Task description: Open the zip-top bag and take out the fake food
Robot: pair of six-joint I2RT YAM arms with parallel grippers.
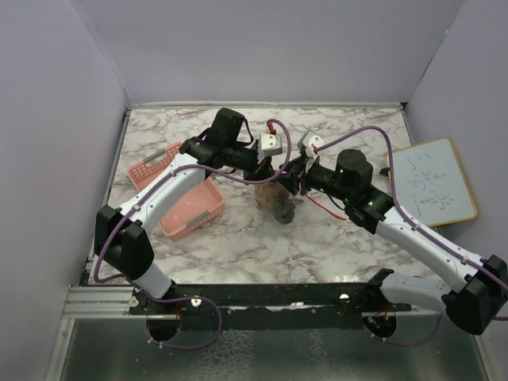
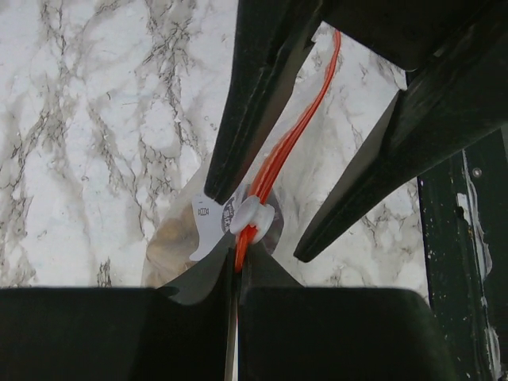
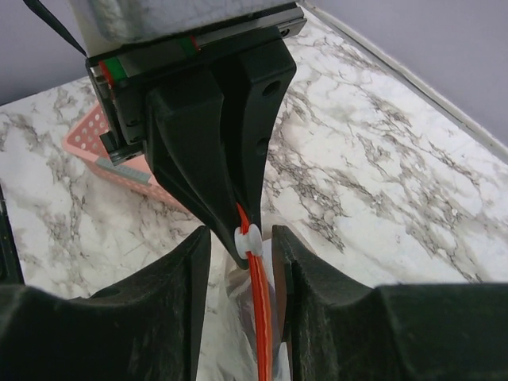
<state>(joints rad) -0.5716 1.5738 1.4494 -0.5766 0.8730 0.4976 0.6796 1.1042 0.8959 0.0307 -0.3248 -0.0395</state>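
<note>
Plastic zip-top bag (image 2: pixel 171 246) pinched by left gripper (image 2: pixel 236 290); right gripper (image 3: pixel 240 234) straddles it, parted.

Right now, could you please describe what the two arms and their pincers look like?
Both arms have white links, the left arm and right arm alike, joined by black joint housings. A purple cable runs along each. The left pincer and right pincer have matte black, tapering fingers. Pale grey camera blocks sit on the wrists, and a small green light glows on the right arm.
</note>
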